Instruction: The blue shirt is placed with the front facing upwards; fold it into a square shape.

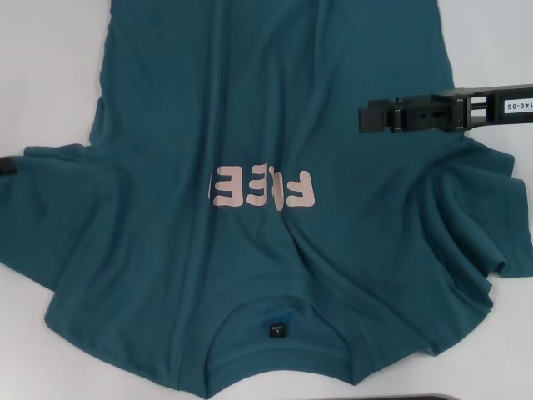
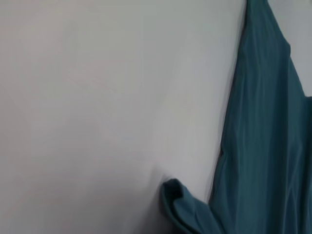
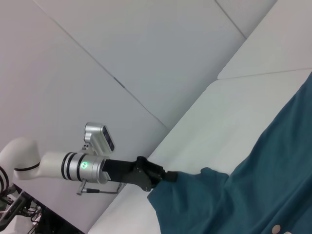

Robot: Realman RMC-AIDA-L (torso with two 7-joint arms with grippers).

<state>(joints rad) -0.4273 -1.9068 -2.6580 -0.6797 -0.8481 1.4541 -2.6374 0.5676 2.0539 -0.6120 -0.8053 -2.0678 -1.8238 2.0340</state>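
Lying flat — blue shirt, pink lettering

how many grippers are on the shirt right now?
2. The right gripper reaches in over the blue shirt from the table's right side. The left gripper is at the left sleeve's edge, its fingertips hidden by cloth; only a sliver shows in the head view.

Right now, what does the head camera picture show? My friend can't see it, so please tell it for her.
A big blue shirt lies spread face up on a white table, pink letters on its chest and its collar nearest the camera. The right gripper reaches in over the shirt's right side. The left gripper shows only at the left sleeve's edge.
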